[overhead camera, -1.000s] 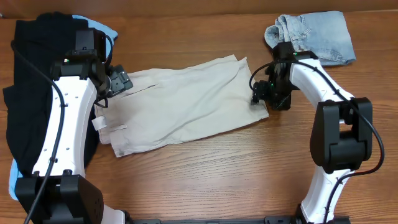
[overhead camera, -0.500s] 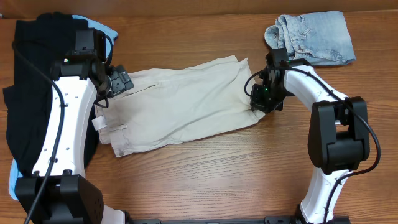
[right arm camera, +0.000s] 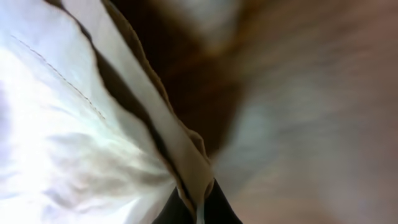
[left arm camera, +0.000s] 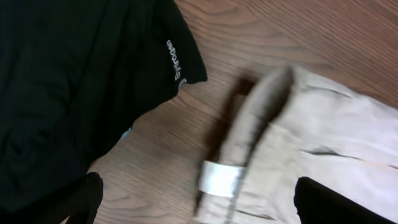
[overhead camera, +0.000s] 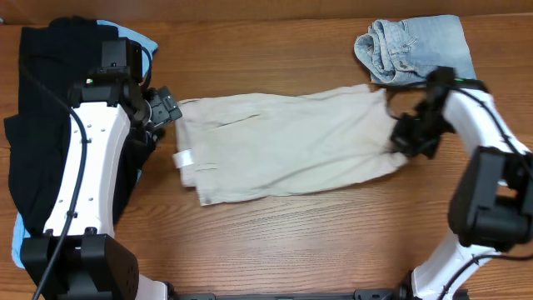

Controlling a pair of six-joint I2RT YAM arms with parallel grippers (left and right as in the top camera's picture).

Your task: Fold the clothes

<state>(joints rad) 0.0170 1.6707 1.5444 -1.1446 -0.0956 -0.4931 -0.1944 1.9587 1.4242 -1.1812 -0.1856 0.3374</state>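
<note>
On the wooden table (overhead camera: 291, 242), by size: black garments (overhead camera: 33, 125), heaped along the left edge beneath the left arm. Beige shorts (overhead camera: 283, 146), spread flat mid-table, waistband leftward. Pale blue denim garment (overhead camera: 416, 50), bunched at the far right. Right gripper (overhead camera: 408, 137), clamped on the shorts' right hem, seemingly a thin fold; wrist view blurred. Left gripper (overhead camera: 165, 110), jaws wide, empty, just beside the waistband. White label (overhead camera: 183, 158), at the waistband.

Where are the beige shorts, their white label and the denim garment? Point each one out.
Beige shorts (overhead camera: 287, 146): overhead view, middle of the cloth.
White label (left arm camera: 222, 179): left wrist view, centre of the tag.
Denim garment (overhead camera: 420, 52): overhead view, flat middle part.
</note>
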